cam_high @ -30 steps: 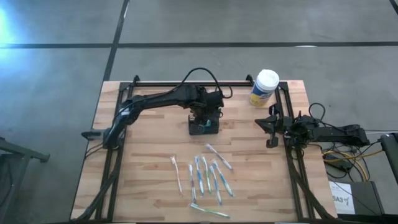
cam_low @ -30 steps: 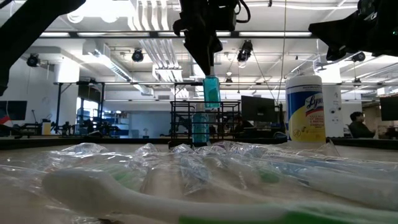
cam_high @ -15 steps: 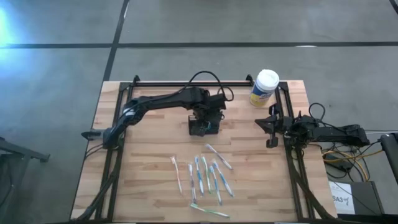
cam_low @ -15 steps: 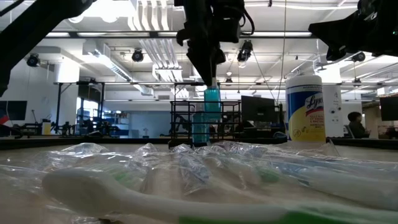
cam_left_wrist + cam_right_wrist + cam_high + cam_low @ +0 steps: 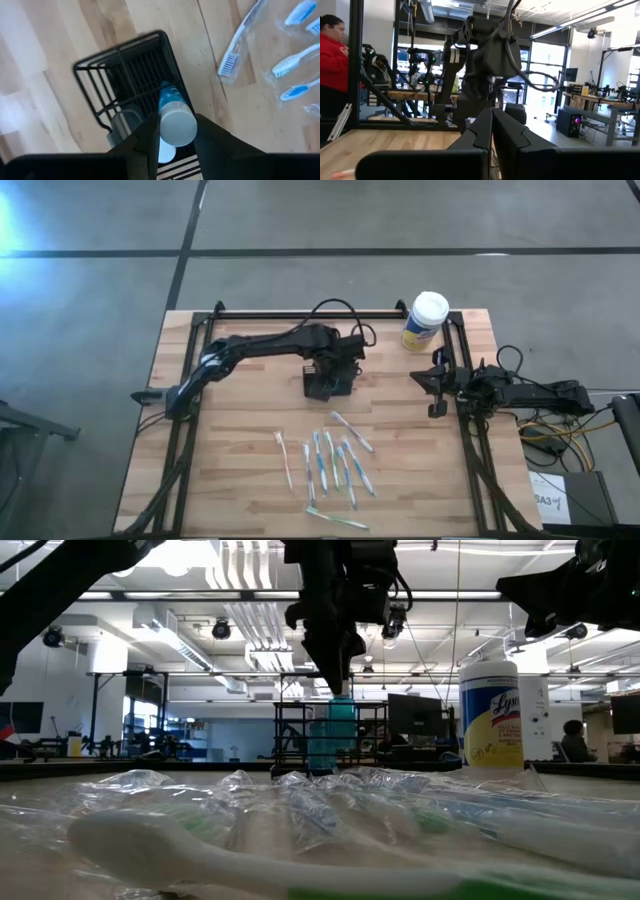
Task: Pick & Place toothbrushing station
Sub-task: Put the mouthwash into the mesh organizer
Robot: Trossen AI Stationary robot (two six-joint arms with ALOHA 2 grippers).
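While left claw (image 5: pixel 172 142) pinches blue tube (image 5: pixel 172 107), canister (image 5: pixel 491 715) reads "Ly".

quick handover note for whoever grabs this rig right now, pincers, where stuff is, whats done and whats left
Left pincer: shut on a teal tube, lowering it into the black caddy at mid table.
Right pincer: shut, empty, parked at the table's right edge.
Done: tube partly in the caddy.
Left: release the tube; the wrapped toothbrushes lie loose on the near side. The yellow wipes canister stands at the far right.
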